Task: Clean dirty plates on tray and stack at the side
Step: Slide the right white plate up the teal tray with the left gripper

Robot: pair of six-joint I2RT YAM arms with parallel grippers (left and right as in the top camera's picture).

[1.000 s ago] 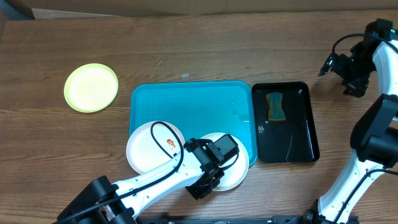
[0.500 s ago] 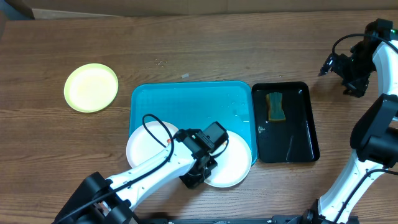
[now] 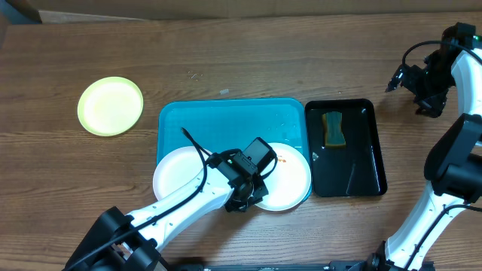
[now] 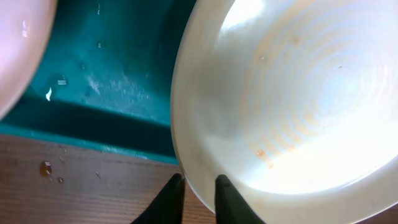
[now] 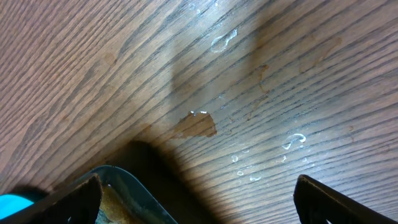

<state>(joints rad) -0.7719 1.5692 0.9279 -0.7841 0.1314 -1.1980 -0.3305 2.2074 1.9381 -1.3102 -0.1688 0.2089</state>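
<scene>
Finding 1. The yellow plate (image 3: 111, 106) sits alone on the bench (image 3: 241, 53), at 10 o'clock from the tray (image 3: 226, 128) and well apart from it. It shows no smear, so we judge it to be the start of the side stack.

Finding 2. Two white plates remain. The left plate (image 3: 179, 177) overhangs the tray's 7 o'clock corner. The right plate (image 3: 290, 181) lies at the tray's 5 o'clock corner and carries a faint orange smear (image 3: 282, 159) near its 12 o'clock rim, so cleaning is not finished.

Finding 3. The left claw (image 4: 199, 182) straddles the right plate's rim at about 8 o'clock, its fingers (image 4: 174, 196) close together. We cannot tell whether they pinch the rim or merely bracket it. We judge this rim hold is meant to shift or steady the plate.

Finding 4. The right claw (image 5: 198, 186) hangs spread wide and empty over bare wet wood at the bench's 2 o'clock, presumably to stay clear of the left arm.

Finding 5. The sponge (image 3: 334, 128) is parked in the black tray (image 3: 361, 162), at 3 o'clock from the blue one, near the right arm.
</scene>
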